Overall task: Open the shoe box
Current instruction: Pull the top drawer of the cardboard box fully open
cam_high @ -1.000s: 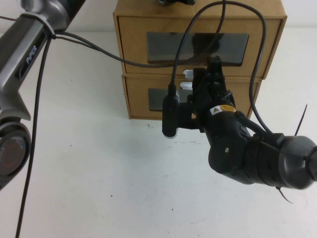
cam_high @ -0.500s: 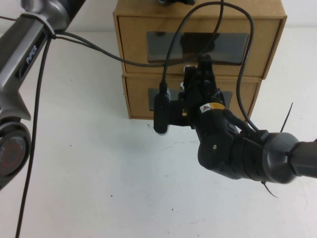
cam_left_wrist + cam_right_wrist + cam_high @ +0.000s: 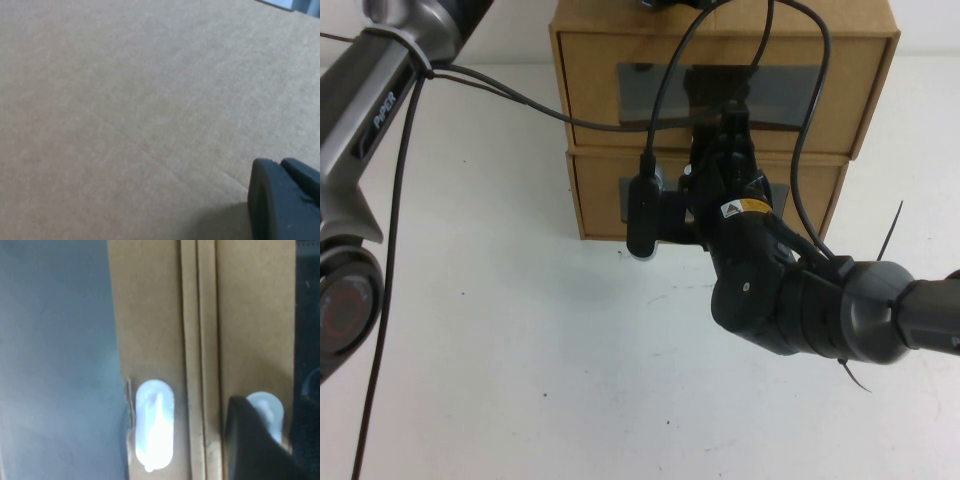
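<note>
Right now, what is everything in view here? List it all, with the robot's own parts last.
shoe boxes: two, brown cardboard, stacked at the table's far middle
windows: two, dark, one in each box front; the lower one is mostly hidden by the right arm
pull tabs: two, translucent white, one on each box front, either side of the seam between the boxes
table: one, white, under everything
cables: several, black, hanging across the box fronts
left arm: one, silver, at the left
left gripper: one, black, at the upper box's top
right gripper: one, black, at the box fronts near the seam
</note>
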Controlling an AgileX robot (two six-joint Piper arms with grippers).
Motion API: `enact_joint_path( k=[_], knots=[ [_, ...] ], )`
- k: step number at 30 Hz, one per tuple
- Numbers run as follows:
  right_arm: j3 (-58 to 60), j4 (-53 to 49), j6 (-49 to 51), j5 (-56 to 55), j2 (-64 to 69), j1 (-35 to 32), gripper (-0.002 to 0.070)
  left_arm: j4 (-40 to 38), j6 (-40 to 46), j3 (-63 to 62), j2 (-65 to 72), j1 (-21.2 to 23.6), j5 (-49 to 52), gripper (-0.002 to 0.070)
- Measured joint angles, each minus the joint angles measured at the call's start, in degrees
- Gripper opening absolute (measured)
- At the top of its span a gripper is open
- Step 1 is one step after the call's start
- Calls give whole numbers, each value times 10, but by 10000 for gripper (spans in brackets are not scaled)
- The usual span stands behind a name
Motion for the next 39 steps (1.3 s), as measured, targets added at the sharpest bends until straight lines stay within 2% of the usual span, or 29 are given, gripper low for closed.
enact_joint_path(
  k=[7, 10, 12, 17, 21, 27, 33, 39],
  knots=[
    [0, 8, -23, -1, 0, 0, 180, 0, 0, 0, 0, 0, 0, -7],
    [0, 13, -33, -3, 0, 0, 207, 0, 0, 0, 0, 0, 0, -7],
    [-1, 18, -34, -4, 0, 0, 247, 0, 0, 0, 0, 0, 0, -7],
    [-6, 35, -44, -9, -4, 0, 408, 0, 0, 0, 0, 0, 0, -7],
    [-7, 44, -48, -4, -11, 0, 457, 0, 0, 0, 0, 0, 1, -7],
    [2, 93, -50, 44, -31, 10, 474, 0, 0, 0, 0, 0, 2, -7],
    [44, 90, -51, 48, -44, 12, 468, 0, 0, 0, 0, 0, 3, -7],
    [62, 48, -30, 34, -44, 12, 342, 0, 0, 0, 0, 0, 3, -7]
  ],
)
